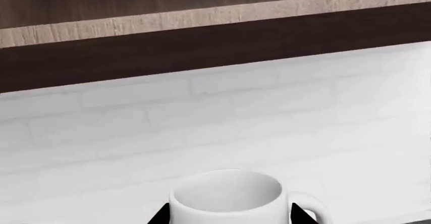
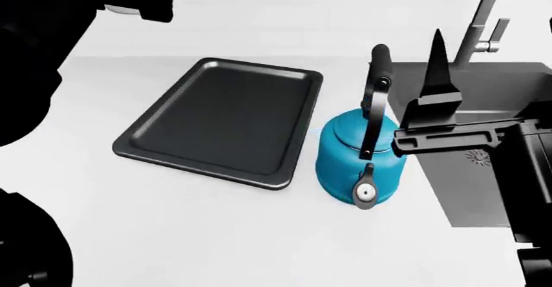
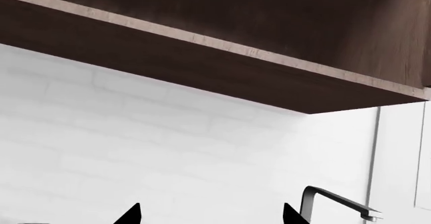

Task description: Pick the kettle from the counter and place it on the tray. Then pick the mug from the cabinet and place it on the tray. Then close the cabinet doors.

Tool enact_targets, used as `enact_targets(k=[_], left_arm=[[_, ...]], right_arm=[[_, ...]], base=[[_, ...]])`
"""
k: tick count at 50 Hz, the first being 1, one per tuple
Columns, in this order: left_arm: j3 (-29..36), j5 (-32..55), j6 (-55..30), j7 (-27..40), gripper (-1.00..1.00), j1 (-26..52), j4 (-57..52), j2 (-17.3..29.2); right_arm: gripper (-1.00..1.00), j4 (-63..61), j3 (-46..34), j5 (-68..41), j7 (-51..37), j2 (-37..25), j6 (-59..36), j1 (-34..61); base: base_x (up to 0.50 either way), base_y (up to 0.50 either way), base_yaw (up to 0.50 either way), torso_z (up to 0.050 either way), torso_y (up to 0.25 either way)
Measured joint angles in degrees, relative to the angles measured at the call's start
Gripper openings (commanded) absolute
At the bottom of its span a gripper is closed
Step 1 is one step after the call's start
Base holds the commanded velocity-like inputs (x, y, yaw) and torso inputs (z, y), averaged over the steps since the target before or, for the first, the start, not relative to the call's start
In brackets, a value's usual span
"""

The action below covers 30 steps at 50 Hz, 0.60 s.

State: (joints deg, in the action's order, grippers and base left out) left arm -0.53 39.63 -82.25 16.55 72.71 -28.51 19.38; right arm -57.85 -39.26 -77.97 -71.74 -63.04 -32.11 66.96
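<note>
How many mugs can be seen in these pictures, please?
1. The white mug sits between the left pincer tips, seen only in the left wrist view. Others may be hidden inside the cabinet.

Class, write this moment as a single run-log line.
left hand: shut on mug | right hand: open, empty | kettle: on counter beside tray | tray: empty

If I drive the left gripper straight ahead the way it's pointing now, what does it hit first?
The left gripper already has the mug between its fingertips. Past the mug, the next thing in line looks to be the white brick wall, below the dark cabinet; how far is unclear.
</note>
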Motion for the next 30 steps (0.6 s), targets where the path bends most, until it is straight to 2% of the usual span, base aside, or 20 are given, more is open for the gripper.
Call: enact_targets(k=[8,14,21,30], left_arm=[[1.3,-0.3,1.7,-0.2,-1.0,-1.2,1.1,0.4],[2.4,-0.9,3.5,-0.6,-1.0,-2.4,2.4,0.8],[3.6,-1.8,5.6,-0.9,-1.0,-3.5,4.2,1.0],[5.7,-3.5,9.1,-1.5,-1.0,-4.5,7.8,0.4]], right_arm=[[1.0,1.7,2.1,-9.8,-0.6,-0.6,-2.2,9.2],[1.0,2.6,3.2,-15.3,-1.1,-0.9,-3.4,14.6],[1.0,3.0,3.8,-18.5,-1.4,-0.9,-4.3,17.6],[1.0,3.0,4.3,-19.5,-1.7,-1.0,-4.5,18.7]], base=[[0.0,0.0,0.0,0.0,0.0],[0.46,0.0,0.0,0.0,0.0],[0.5,0.0,0.0,0.0,0.001],[0.01,0.0,0.0,0.0,0.001]])
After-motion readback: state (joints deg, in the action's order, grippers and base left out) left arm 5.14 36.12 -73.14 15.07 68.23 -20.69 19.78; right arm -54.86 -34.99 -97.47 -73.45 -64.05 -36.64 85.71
